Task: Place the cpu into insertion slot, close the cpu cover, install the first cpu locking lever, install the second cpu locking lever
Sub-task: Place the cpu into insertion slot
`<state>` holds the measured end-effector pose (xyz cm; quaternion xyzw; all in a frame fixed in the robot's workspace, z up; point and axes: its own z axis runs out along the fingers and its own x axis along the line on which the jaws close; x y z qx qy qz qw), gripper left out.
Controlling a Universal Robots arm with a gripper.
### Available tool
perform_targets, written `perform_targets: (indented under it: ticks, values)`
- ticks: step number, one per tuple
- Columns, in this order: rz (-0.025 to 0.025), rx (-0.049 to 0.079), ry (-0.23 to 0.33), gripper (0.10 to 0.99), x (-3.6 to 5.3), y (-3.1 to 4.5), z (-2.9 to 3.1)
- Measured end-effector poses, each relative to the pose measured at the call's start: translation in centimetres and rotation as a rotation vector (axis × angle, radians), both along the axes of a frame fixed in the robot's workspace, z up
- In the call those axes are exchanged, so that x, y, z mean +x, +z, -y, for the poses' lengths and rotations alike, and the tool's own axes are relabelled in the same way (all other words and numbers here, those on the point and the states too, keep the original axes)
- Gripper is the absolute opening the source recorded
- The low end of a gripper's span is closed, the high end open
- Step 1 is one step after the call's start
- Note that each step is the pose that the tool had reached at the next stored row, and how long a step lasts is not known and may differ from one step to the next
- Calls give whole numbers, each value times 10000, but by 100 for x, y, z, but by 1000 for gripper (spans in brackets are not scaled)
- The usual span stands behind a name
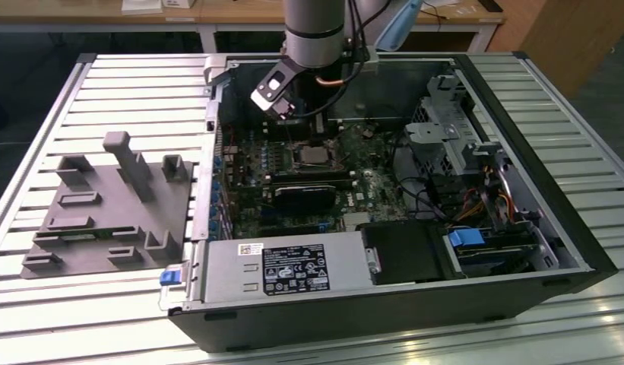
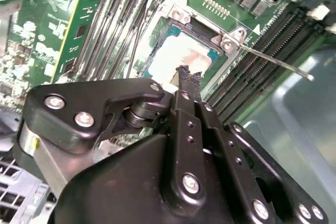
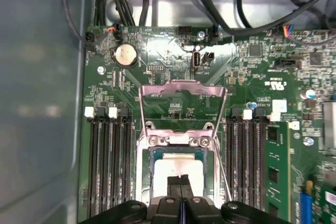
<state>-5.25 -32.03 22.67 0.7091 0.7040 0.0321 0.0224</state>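
Gripper [image 2: 186,76] closed, fingers pressed together with nothing between them, as seen in both wrist views. Directly under the fingertips: the cpu [image 2: 176,56], lying flat in the slot [image 3: 143,169], silver top facing up toward the gripper. Square, so no long axis to tell; edges parallel to the slot rim.

In the first wrist view, beyond the fingertips: the cover [image 3: 181,86], open on its hinge at the far edge of the slot and clear of the cpu [image 3: 173,169], with green board visible through its window.

In the second wrist view, to one side of the fingertips: a lever [image 2: 273,61], a thin straight rod, long axis pointing away from the slot corner and out over the memory slots [image 2: 283,30].

In the exterior view, around the gripper: the open case [image 1: 393,312], with the arm [image 1: 317,30] reaching down into it. Well apart, outside the case on the exterior view's left: a grey fixture [image 1: 99,205] on the table [image 1: 555,91].
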Motion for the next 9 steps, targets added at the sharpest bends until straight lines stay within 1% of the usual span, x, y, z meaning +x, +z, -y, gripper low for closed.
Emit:
perform_targets:
  ticks: [4, 9]
  values:
    - [3, -1, 0, 102, 0, 135, 0]
    - [10, -1, 0, 102, 0, 285, 0]
